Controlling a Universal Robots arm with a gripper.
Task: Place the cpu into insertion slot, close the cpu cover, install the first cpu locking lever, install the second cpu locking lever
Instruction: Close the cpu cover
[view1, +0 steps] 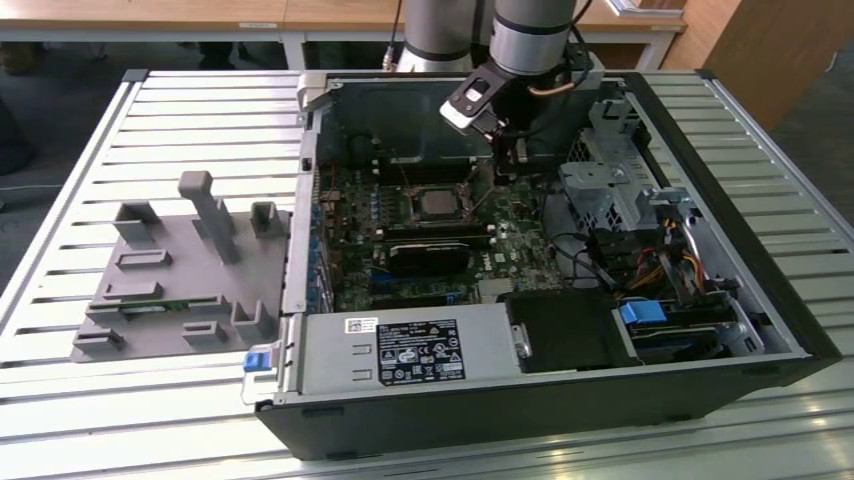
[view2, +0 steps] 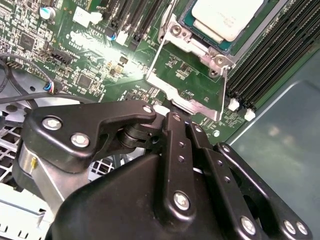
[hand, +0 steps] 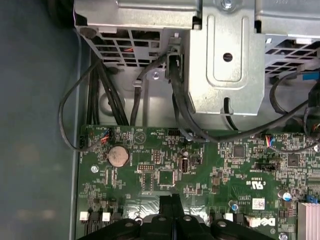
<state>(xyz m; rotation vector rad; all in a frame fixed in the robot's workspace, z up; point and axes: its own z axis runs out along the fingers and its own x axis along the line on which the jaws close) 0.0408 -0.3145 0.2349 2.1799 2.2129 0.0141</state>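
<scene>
The cpu (view2: 227, 17) lies flat in the insertion slot (view1: 434, 203) on the green board, silver-tan face up. The cpu cover (view2: 172, 92), a thin silver frame, stands swung open off the slot, and the board shows through its window. A thin wire lever (view2: 223, 90) runs along the cover's side. My gripper (view1: 507, 172) hangs over the board just to the exterior view's right of the slot. In the second wrist view my gripper (view2: 172, 116) sits right at the cover's free edge. In the first wrist view my gripper (hand: 172, 199) has its black fingers pressed together.
Black memory slots (view2: 270, 55) run beside the socket. A silver drive cage (hand: 225, 60) with black cables (hand: 175, 100) rises to the exterior view's right of the gripper. A coin battery (hand: 119, 156) sits on the board. The power supply (view1: 400, 352) fills the case front. A grey fixture (view1: 174, 270) lies outside the case.
</scene>
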